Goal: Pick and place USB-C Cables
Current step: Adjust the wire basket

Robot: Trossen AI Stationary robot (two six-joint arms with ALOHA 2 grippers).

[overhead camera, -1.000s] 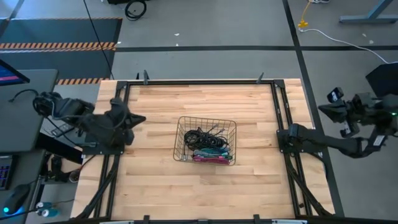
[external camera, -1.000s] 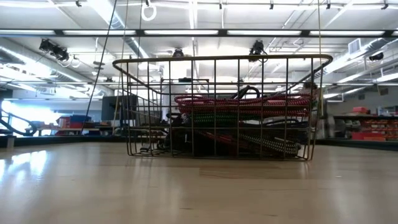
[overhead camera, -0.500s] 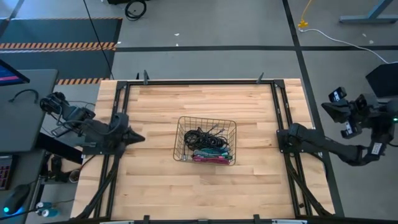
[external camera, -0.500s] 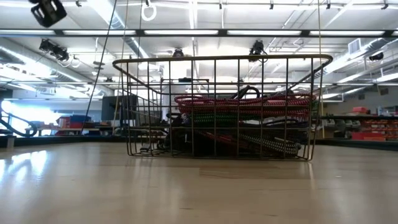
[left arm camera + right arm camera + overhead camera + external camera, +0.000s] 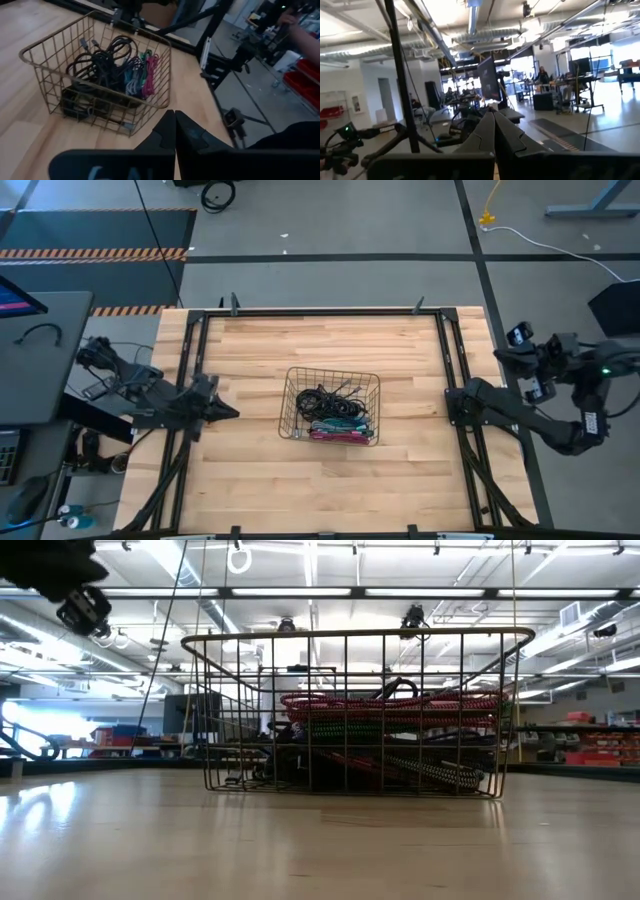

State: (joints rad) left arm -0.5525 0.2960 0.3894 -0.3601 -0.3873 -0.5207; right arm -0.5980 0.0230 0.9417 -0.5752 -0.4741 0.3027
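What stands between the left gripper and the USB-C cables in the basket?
Only the wire basket's near wall. The cables lie heaped inside it, open from above. The left gripper, jaws shut, sits over the table's left side with bare wood between it and the basket. The right gripper is off beyond the table's right edge.

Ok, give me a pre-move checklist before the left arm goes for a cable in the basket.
1. USB-C cables all in the wire basket: ok.
2. Basket upright at the table's middle: ok.
3. Left gripper empty, at the table's left edge, pointing toward the basket: ok.
4. Left gripper open for a grasp: not ok, shut.
5. Right gripper away from the basket, off the table's right side, shut: ok.
6. One cable free of the tangle: cannot tell.
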